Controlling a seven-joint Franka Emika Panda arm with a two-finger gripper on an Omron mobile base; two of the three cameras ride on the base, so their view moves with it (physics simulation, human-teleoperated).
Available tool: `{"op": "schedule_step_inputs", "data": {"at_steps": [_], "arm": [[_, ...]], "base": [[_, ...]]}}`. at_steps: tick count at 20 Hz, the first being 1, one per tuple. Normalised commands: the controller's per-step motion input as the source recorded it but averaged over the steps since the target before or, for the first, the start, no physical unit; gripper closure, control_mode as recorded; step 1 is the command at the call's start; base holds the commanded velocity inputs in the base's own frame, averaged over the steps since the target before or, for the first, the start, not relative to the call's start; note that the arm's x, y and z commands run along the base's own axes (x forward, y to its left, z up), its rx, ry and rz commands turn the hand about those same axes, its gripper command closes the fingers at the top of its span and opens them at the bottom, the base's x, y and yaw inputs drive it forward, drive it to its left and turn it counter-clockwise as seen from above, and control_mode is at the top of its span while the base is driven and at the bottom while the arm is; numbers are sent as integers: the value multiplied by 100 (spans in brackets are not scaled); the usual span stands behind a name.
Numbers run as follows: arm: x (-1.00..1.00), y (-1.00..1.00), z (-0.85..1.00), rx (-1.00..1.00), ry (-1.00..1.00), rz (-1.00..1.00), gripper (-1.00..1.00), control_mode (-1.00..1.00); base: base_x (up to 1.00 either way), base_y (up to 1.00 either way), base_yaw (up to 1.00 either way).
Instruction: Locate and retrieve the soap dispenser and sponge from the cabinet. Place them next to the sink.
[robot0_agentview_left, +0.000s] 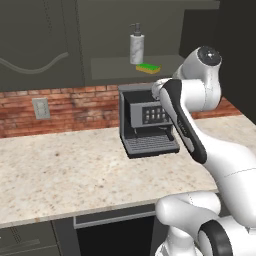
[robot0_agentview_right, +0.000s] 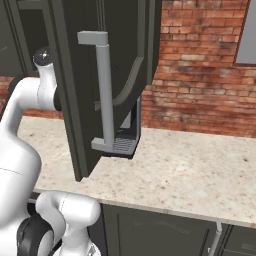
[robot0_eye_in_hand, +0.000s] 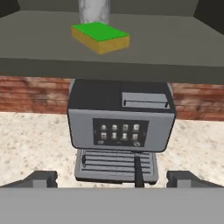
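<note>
Grey-white marbled soap dispenser (robot0_agentview_left: 136, 45) and green-over-yellow flat sponge (robot0_agentview_left: 148, 68) on dark cabinet shelf (robot0_agentview_left: 115, 67), upper centre; dispenser top cropped in hand view. Gripper (robot0_eye_in_hand: 112, 178) wide open, empty (fingertips barely visible).

A red brick wall (robot0_agentview_left: 75, 105) with a grey outlet plate (robot0_agentview_left: 40, 108) backs the speckled beige table (robot0_agentview_left: 65, 175); a grey-black coffee machine (robot0_agentview_left: 145, 122) stands on it
</note>
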Motion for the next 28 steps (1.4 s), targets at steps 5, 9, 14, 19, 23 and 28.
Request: {"op": "schedule_step_inputs", "data": {"at_steps": [5, 9, 14, 19, 23, 28], "arm": [[32, 13, 4, -1, -11, -4, -100, -100], [25, 3, 8, 2, -5, -4, -100, -100], [1, -2, 30, 5, -4, -4, -100, -100], [1, -5, 24, 2, -3, -2, -100, -100], [23, 0, -2, 0, 0, 0, -100, -100], [41, 0, -2, 0, -1, 2, -100, -100]], "base": [[0, 0, 0], [0, 0, 0], [0, 0, 0], [0, 0, 0], [0, 0, 0], [0, 0, 0]]}}
